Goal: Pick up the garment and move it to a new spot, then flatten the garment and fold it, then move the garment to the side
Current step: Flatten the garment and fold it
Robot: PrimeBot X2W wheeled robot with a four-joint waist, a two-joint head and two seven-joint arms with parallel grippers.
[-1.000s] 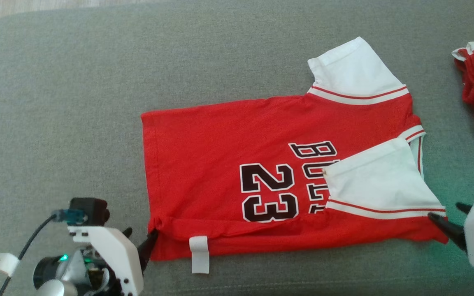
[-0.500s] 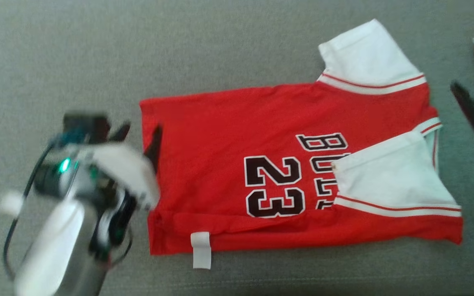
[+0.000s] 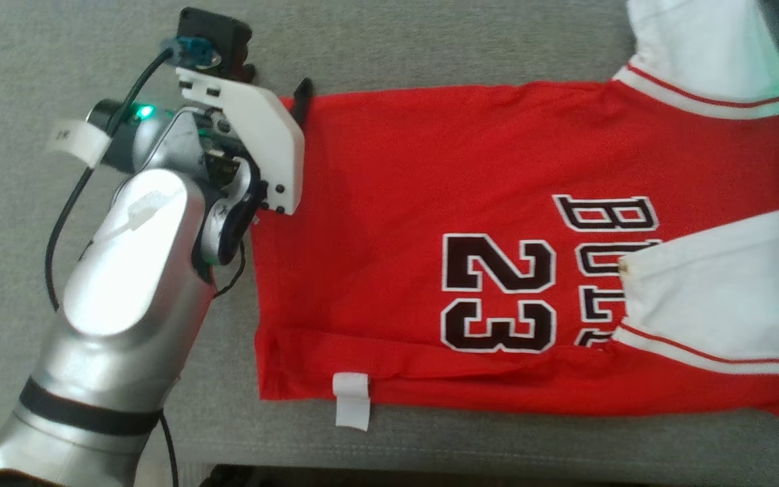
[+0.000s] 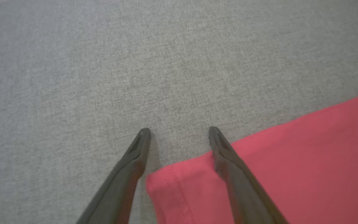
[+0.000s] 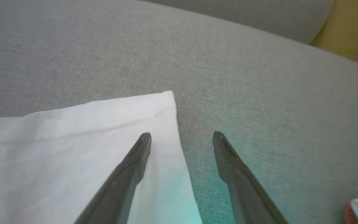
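Now the red basketball jersey with white sleeves and black "23" lettering (image 3: pixel 389 223) lies flat on the grey woven upholstery (image 3: pixel 430 40). In the head view its long axis runs left to right, with the hem toward the robot's left and the shoulders toward its right. Its near white sleeve (image 3: pixel 721 284) is folded over the chest, and a small white tag (image 3: pixel 351 400) sticks out from the folded near edge. A second ago both grippers sat at the jersey's near edge, the left by the near hem corner and the right by the near shoulder; both are now at the far edge. The left gripper (image 4: pixel 179 129) stands spread wide and grips nothing. It straddles the far hem corner, one finger over red cloth and the other over bare upholstery, while its silver forearm (image 3: pixel 132 291) reaches up along the hem. The right gripper (image 5: pixel 181 133) is equally spread and empty, straddling the edge of the far white sleeve (image 5: pixel 73 130).
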